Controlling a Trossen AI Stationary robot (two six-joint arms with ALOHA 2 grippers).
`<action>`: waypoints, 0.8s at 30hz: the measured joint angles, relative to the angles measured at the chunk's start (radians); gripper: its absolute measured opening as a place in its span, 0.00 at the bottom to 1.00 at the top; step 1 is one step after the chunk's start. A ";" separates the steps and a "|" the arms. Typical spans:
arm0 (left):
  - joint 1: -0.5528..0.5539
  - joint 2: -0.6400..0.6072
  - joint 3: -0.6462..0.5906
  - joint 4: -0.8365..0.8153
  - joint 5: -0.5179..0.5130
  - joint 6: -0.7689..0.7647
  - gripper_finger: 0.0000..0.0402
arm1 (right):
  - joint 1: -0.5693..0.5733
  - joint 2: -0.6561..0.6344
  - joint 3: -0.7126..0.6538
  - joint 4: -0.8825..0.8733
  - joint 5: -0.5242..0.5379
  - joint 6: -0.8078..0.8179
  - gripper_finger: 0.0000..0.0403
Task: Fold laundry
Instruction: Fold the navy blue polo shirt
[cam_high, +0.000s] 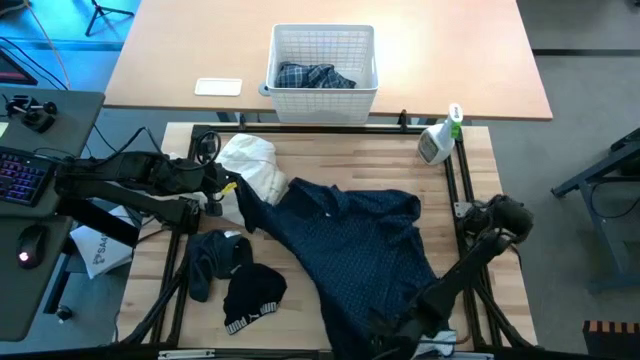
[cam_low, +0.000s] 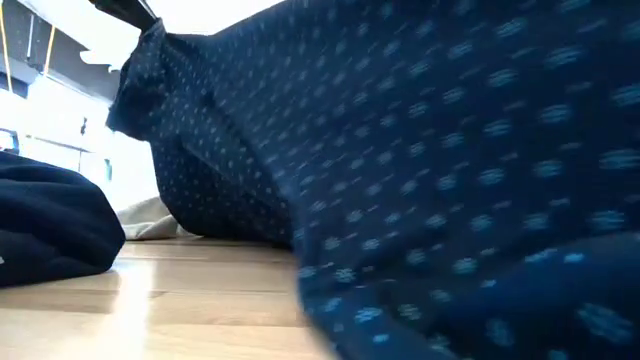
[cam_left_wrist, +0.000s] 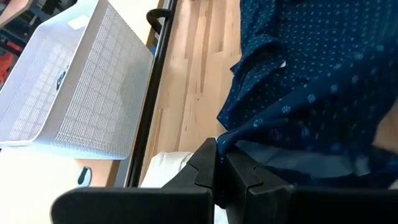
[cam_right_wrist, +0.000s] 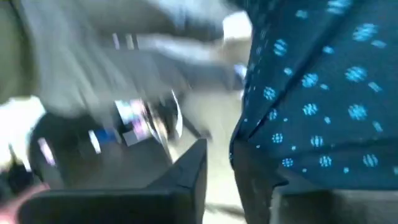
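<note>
Navy cloth with tiny pale dots takes up most of the wooden table (cam_high: 470, 160): the dotted shirt (cam_high: 350, 240) is spread loosely and crumpled across the middle, running down towards the near edge, with no clean crease anywhere that I can make out. The left pincer (cam_high: 232, 190) is closed tight on one upper corner of it, just beside a cream-white bundle of cloth (cam_high: 255, 165); from that arm's own camera the two dark fingers (cam_left_wrist: 208, 171) are pressed together with the shirt's edge caught between them. The right pincer (cam_high: 425, 335) is down at the near edge of the table, under the shirt's lower hem; its fingers stand only a little apart and the blue cloth lies right against one of them, but I cannot tell whether it really has hold yet. To my eye this is the early part of the job: the shirt is being taken by two corners to be pulled flat, and no fold is made. Two small dark pieces (cam_high: 235, 275) lie in a heap near the left arm, unfolded, and the plaid shirt (cam_high: 315, 77) sits bunched in the white basket (cam_high: 285, 100) on the far table, untouched. So almost everything is left to do.
</note>
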 joint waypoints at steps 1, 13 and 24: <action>0.000 0.000 0.000 0.000 0.000 -0.001 0.00 | 0.003 -0.020 0.000 -0.012 0.060 0.038 0.22; -0.002 0.010 0.037 0.021 0.227 -0.134 0.00 | -0.302 -0.257 0.001 -0.740 0.342 0.205 0.32; -0.001 0.031 0.037 0.024 0.216 -0.197 0.00 | -0.797 -0.151 -0.001 -0.688 0.344 -1.050 0.45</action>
